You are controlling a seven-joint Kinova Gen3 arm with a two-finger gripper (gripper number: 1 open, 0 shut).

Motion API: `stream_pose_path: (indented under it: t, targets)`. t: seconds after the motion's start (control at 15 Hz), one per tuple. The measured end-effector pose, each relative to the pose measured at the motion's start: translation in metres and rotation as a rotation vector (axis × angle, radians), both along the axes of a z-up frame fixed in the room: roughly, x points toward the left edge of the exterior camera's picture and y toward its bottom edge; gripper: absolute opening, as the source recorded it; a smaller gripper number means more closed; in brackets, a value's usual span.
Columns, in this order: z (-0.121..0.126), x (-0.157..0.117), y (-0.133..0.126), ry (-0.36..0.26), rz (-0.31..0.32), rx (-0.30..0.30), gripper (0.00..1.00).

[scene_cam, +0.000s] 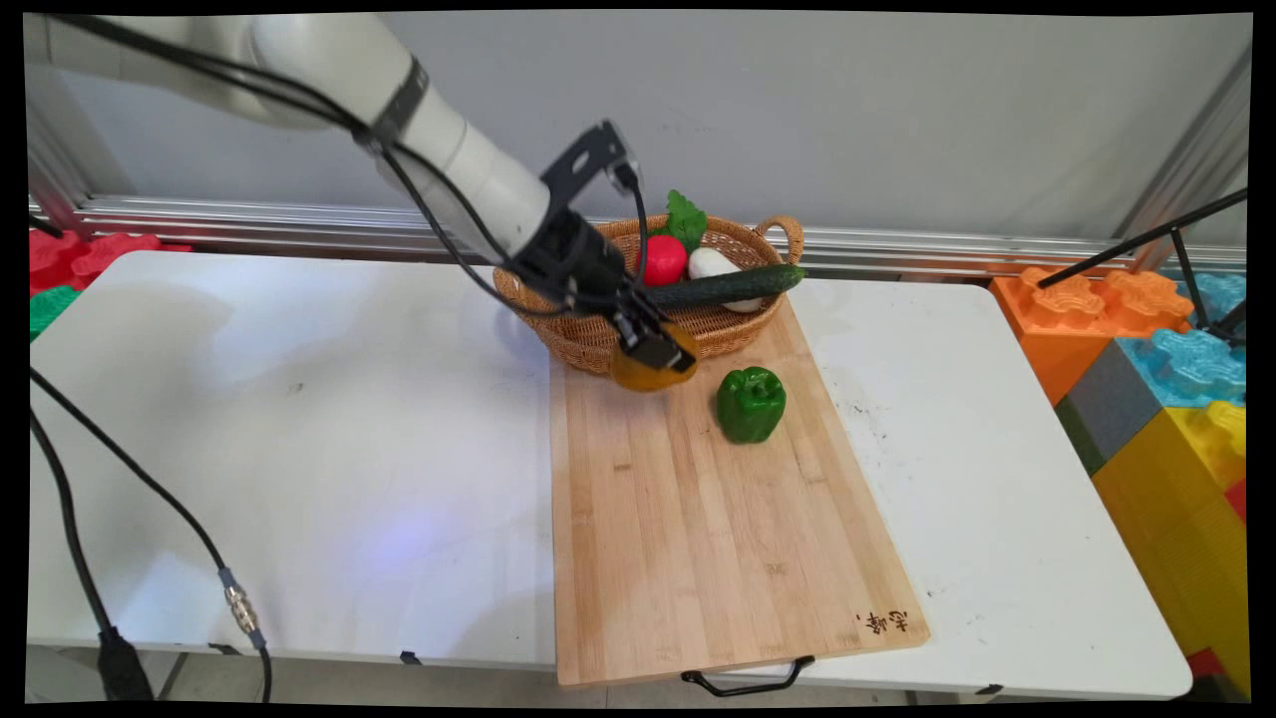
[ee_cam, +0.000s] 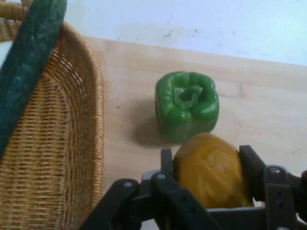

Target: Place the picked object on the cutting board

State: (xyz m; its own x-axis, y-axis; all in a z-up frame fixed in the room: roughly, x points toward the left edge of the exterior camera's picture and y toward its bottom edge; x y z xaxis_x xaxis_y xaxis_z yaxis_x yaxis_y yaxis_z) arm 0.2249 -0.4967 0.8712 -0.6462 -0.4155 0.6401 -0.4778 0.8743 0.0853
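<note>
My gripper [ee_cam: 211, 170] closed on one yellow-orange vegetable [ee_cam: 211, 172], fingers [ee_cam: 252, 167] pressing both its sides, held just over far end of wooden cutting board [scene_cam: 698, 519], against front of wicker basket [scene_cam: 588, 344]. One green bell pepper [scene_cam: 751, 403] upright on board, near my load. Basket holds one cucumber [scene_cam: 723, 286] across rim, one red piece [scene_cam: 663, 259], one white piece [scene_cam: 710, 263], one leafy green [scene_cam: 686, 217]. Board lies on one white table [scene_cam: 299, 429].

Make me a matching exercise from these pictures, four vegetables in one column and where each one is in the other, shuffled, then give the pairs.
1. green pepper
2. yellow pepper
3. cucumber
4. red vegetable

A. inside the wicker basket
B. lying across the basket's rim
C. between the fingers of the gripper
D. standing on the wooden board

Pairs: 1-D, 2-C, 3-B, 4-A
</note>
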Motion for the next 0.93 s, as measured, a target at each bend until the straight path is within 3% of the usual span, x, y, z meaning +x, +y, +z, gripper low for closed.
stream_pose_path:
  t: [0.4, 0.93]
  targets:
    - [-0.06, -0.009, 0.0, -0.044, -0.014, -0.012, 0.0]
    - [-0.09, -0.012, 0.003, -0.081, -0.019, -0.009, 0.0]
